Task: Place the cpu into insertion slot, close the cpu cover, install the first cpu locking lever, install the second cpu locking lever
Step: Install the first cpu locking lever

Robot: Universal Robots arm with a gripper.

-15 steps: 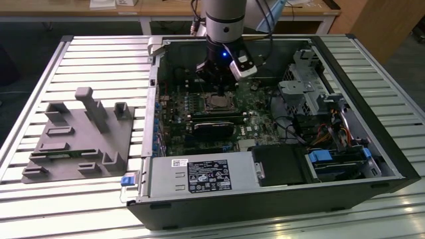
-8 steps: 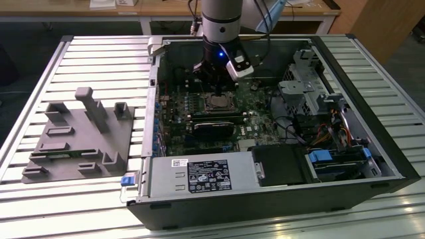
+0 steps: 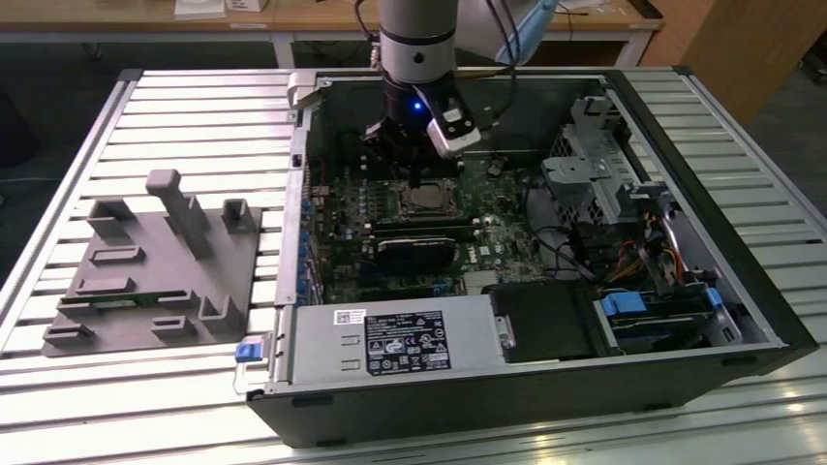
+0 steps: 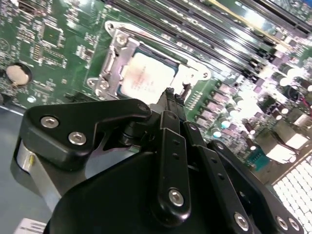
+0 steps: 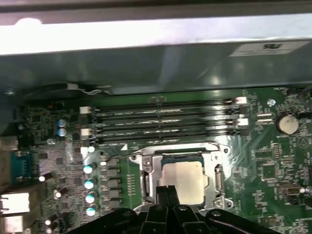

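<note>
The cpu [image 5: 184,176], a pale silvery square, lies seated in the insertion slot [image 3: 421,201] on the green motherboard [image 3: 498,237]. The cpu cover [image 5: 213,178], a thin metal frame, lies flat around it, and the chip [image 4: 146,78] shows through its window. A thin wire lever [image 5: 170,145] runs along the socket's side nearest the memory slots. My gripper [image 5: 168,190] hovers just above one edge of the socket, fingers pressed together and holding nothing. In the exterior view the gripper [image 3: 411,182] hangs straight down over the socket.
Long black memory slots [image 5: 161,124] lie beside the socket. In the open case, the silver-grey power supply box [image 3: 387,344], drive bays [image 3: 607,184] and cables [image 3: 646,262] surround the board. A grey fixture [image 3: 155,271] sits at the exterior view's left on the slatted table.
</note>
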